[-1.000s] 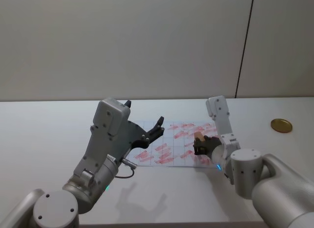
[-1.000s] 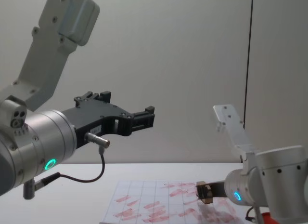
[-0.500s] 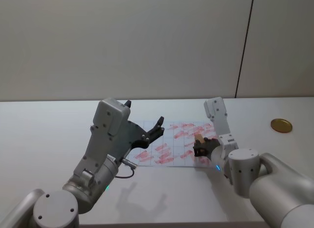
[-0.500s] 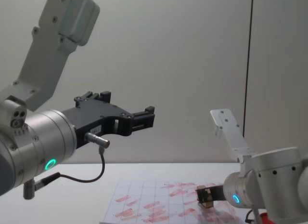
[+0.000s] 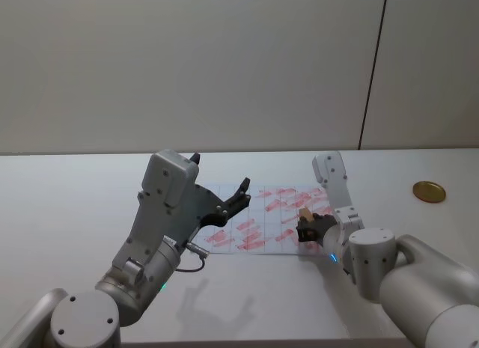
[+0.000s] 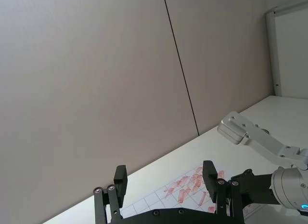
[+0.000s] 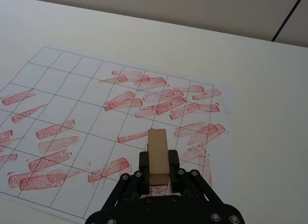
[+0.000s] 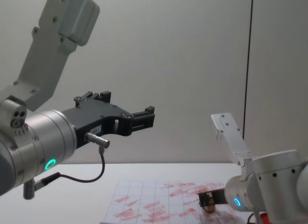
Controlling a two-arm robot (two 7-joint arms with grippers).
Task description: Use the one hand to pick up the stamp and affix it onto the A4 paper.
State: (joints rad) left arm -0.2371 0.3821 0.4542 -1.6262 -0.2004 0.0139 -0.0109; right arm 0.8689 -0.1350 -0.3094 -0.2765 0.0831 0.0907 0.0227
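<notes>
The stamp [image 7: 157,155] is a small block of light wood. The jaws of the right gripper [image 7: 158,162] pinch it from both sides, and its top end sticks out past them. It is low over the A4 paper [image 7: 72,101], at the right part of the sheet. I cannot tell if its bottom touches the paper.

The paper lies flat on the white tabletop [image 5: 75,202]. It has thin lines that make boxes, and there are lots of smudgy red marks on it. Most of the marks near the stamp are bunched close together.

The right arm reaches in from the right side, low by the tabletop. A small blue ring light [image 8: 236,202] glows on its round silver wrist.

The left gripper [image 6: 164,172] is up in the air, high over the left side of the paper. Its jaws are spread wide and there is nothing between them. A green ring light [image 8: 49,164] shines on that arm, and a black cable [image 8: 91,178] hangs under it.

Far off to the right, well away from the paper, a round gold lid [image 5: 429,191] lies on the tabletop.
</notes>
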